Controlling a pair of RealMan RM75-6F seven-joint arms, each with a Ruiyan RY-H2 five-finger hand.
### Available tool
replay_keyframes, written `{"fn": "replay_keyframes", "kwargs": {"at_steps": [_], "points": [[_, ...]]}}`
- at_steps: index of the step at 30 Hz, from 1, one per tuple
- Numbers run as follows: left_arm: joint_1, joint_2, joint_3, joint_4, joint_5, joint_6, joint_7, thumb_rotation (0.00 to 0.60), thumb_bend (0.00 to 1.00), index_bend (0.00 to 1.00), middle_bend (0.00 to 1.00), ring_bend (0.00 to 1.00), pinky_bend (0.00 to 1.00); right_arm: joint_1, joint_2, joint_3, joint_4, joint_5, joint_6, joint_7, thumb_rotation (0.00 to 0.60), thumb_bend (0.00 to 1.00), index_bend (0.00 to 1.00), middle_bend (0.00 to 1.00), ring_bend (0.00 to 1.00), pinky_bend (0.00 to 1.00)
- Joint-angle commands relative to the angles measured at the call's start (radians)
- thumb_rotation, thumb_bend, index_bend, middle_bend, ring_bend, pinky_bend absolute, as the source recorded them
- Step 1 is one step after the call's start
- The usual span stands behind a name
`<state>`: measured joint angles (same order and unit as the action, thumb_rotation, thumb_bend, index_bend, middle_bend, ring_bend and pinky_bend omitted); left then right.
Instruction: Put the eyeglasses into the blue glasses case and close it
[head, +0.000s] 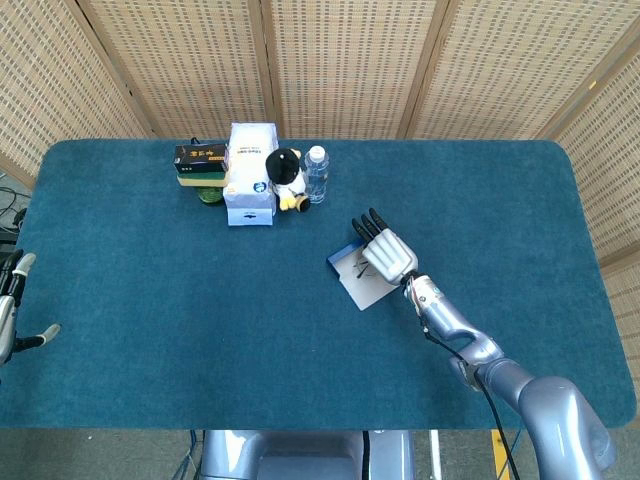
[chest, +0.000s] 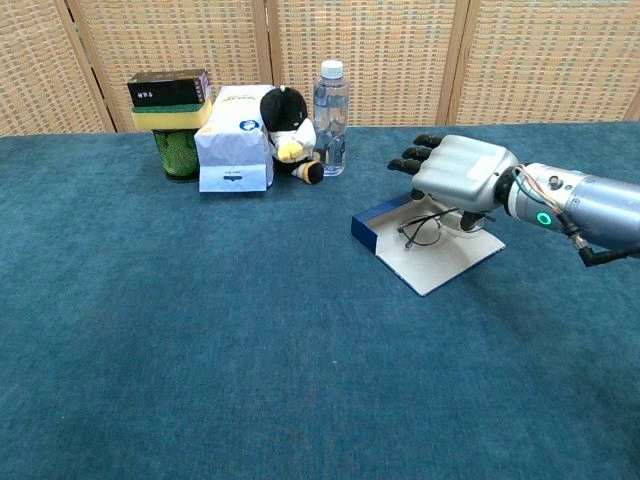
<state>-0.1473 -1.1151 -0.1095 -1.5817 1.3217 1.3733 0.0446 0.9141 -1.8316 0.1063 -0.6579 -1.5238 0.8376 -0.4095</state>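
I'm on the placing step: my right hand (chest: 462, 178) pinches the eyeglasses (chest: 422, 228) w/ thumb and a finger, other fingers stretched out, hovering them just above the open blue glasses case (chest: 430, 255) on the counter (chest: 200, 330). Next, I reckon: lower, let go so the specs lie flat inside, then fold the lid over. Left hand (head: 12, 310) sits far off at the counter edge, fingers apart, holding nothing.

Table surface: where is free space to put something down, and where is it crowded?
The carpeted table is bare across its near half, from the left hand to the right arm, and to the far right beyond the right hand. It is crowded at the far edge around the tissue box, plush toy and water bottle, and at the open glasses case with the eyeglasses.
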Motion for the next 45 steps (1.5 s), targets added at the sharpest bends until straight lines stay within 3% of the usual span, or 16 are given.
{"fn": "replay_keyframes", "kwargs": {"at_steps": [1,17,19,21,23,24,27,30,35,40,42,45], "points": [[-0.001,0.000,0.000,0.000,-0.002,-0.002,0.000,0.600,0.00,0.00,0.00,0.00,0.00,0.009,-0.012,0.004,0.015,0.005,-0.001,-0.009,0.600,0.52,0.57,0.04,0.00,0.02],[-0.003,0.005,-0.001,-0.001,-0.009,-0.009,-0.006,0.600,0.00,0.00,0.00,0.00,0.00,0.043,-0.055,-0.005,0.046,0.005,0.004,-0.029,0.600,0.50,0.57,0.04,0.00,0.03],[-0.003,0.005,-0.001,-0.001,-0.009,-0.009,-0.008,0.600,0.00,0.00,0.00,0.00,0.00,0.046,-0.058,-0.005,0.047,0.005,0.005,-0.031,0.600,0.46,0.57,0.04,0.00,0.03],[-0.004,0.006,-0.001,-0.001,-0.010,-0.010,-0.009,0.600,0.00,0.00,0.00,0.00,0.00,0.048,-0.060,-0.005,0.048,0.006,0.006,-0.034,0.600,0.36,0.56,0.04,0.00,0.03],[-0.004,0.007,-0.001,-0.001,-0.010,-0.011,-0.010,0.600,0.00,0.00,0.00,0.00,0.00,0.051,-0.066,-0.001,0.054,0.011,0.009,-0.043,0.600,0.23,0.47,0.04,0.00,0.03],[-0.004,0.007,-0.001,-0.002,-0.010,-0.010,-0.011,0.600,0.00,0.00,0.00,0.00,0.00,0.051,-0.070,0.003,0.058,0.015,0.015,-0.051,0.600,0.15,0.39,0.03,0.00,0.03],[-0.004,0.008,-0.001,-0.001,-0.010,-0.010,-0.013,0.600,0.00,0.00,0.00,0.00,0.00,0.046,-0.088,0.023,0.077,0.033,0.041,-0.089,0.600,0.04,0.20,0.00,0.00,0.03],[-0.004,0.009,-0.001,-0.001,-0.010,-0.010,-0.016,0.600,0.00,0.00,0.00,0.00,0.00,0.041,-0.100,0.040,0.082,0.051,0.064,-0.115,0.600,0.00,0.14,0.00,0.00,0.03],[-0.003,0.011,0.000,-0.002,-0.008,-0.009,-0.020,0.600,0.00,0.00,0.00,0.00,0.00,0.031,-0.092,0.053,0.053,0.059,0.110,-0.119,0.600,0.02,0.14,0.00,0.00,0.03],[-0.003,0.010,0.001,-0.001,-0.007,-0.009,-0.019,0.600,0.00,0.00,0.00,0.00,0.00,0.018,-0.029,0.065,-0.067,0.070,0.127,-0.099,0.600,0.10,0.14,0.00,0.00,0.03],[-0.004,0.010,0.001,-0.001,-0.006,-0.010,-0.019,0.600,0.00,0.00,0.00,0.00,0.00,0.015,0.004,0.066,-0.124,0.075,0.123,-0.106,0.600,0.21,0.14,0.00,0.00,0.03],[-0.003,0.010,0.003,-0.001,-0.004,-0.009,-0.020,0.600,0.00,0.00,0.00,0.00,0.00,0.011,0.074,0.072,-0.247,0.078,0.119,-0.102,0.600,0.49,0.14,0.00,0.00,0.03]]}}
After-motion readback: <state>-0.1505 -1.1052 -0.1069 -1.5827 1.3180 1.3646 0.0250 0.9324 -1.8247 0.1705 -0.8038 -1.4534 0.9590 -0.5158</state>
